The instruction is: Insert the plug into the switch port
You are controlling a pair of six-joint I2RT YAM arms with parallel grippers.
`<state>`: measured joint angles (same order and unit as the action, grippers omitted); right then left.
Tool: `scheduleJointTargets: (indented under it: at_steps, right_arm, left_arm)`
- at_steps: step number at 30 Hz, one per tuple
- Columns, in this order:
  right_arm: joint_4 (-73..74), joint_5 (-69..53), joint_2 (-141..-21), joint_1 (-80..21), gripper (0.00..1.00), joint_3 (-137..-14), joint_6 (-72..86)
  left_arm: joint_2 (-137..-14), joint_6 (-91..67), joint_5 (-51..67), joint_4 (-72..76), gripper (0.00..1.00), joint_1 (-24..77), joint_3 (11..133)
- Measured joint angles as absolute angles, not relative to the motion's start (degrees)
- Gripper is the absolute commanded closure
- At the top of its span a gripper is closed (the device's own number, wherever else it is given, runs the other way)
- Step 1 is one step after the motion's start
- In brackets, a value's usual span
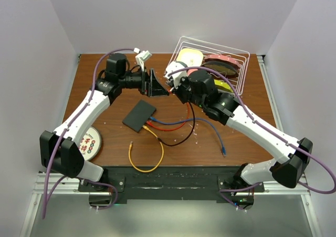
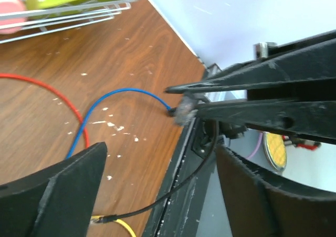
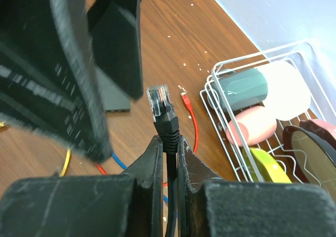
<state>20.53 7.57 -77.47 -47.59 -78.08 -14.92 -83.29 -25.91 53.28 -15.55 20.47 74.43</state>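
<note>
The switch (image 1: 139, 115) is a flat black box lying on the brown table, with red, blue and yellow cables at its right edge. It also shows in the right wrist view (image 3: 113, 99), partly hidden behind my left gripper's fingers. My right gripper (image 1: 175, 91) (image 3: 169, 147) is shut on the black cable's boot, and the clear plug (image 3: 160, 103) sticks up past its fingertips, held in the air behind the switch. My left gripper (image 1: 160, 86) (image 2: 163, 195) is open and empty, facing the plug (image 2: 185, 109) at close range.
A white wire dish basket (image 1: 239, 55) with coloured dishes stands at the back right. A round tin (image 1: 89, 142) sits at the front left. The yellow (image 1: 147, 155) cable lies mostly in front of the switch, the red and blue ones run to the right of it, and the black one hangs from my right gripper to the table.
</note>
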Motion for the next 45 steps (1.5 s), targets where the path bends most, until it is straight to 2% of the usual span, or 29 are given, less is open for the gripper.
scheduleJointTargets:
  at_steps: [11,19,33,45]
  right_arm:
    - [20.51,7.79,-76.49,-47.62,1.0,-77.36,-14.11]
    - [20.51,6.44,-76.51,-47.59,1.0,-77.36,-12.93]
    - [16.8,-4.58,-84.53,-44.25,1.0,-75.05,-6.74]
    - [10.33,-14.76,-94.63,-37.95,1.0,-70.76,-1.39]
  left_arm:
    - [-76.16,-26.83,42.41,-11.51,0.03,12.14,71.33]
    - [-74.72,-25.43,31.27,-10.33,0.02,11.38,70.57]
    - [-81.6,-23.11,18.5,-8.75,0.0,11.31,62.43]
    - [-89.32,-22.96,13.67,0.97,0.0,9.74,51.66]
